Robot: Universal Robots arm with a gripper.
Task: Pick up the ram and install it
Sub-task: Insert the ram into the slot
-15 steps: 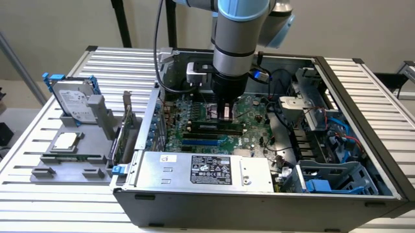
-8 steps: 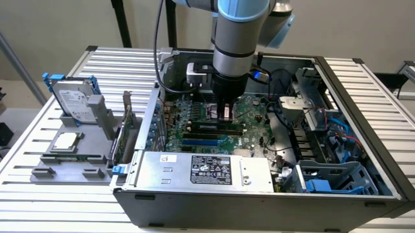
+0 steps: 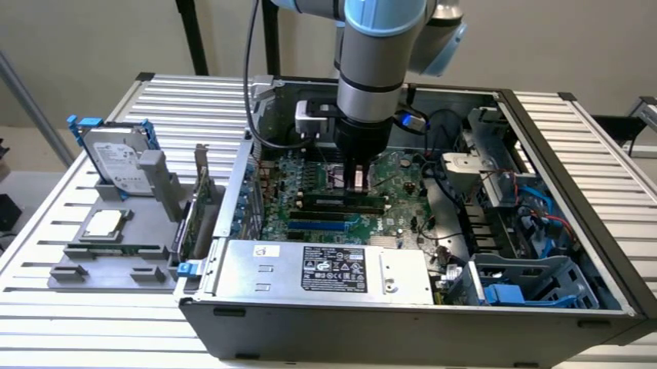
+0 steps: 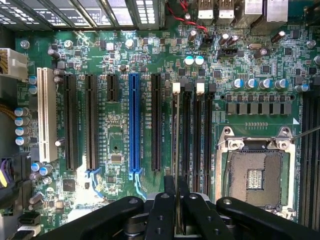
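Observation:
My gripper reaches down into the open computer case, over the motherboard's memory slots. In the wrist view its black fingers are shut on the ram. The ram shows edge-on there as a thin strip, running in line with the memory slot that has a white latch. In the exterior view the ram appears as a long dark stick directly under the fingers, lying along the slots. I cannot tell whether it is seated in the slot or just above it.
The empty CPU socket sits beside the memory slots, and the blue and black expansion slots lie on their other side. A power supply fills the case front. Outside, at the exterior view's left, a grey fixture holds a hard drive, an expansion card and a chip.

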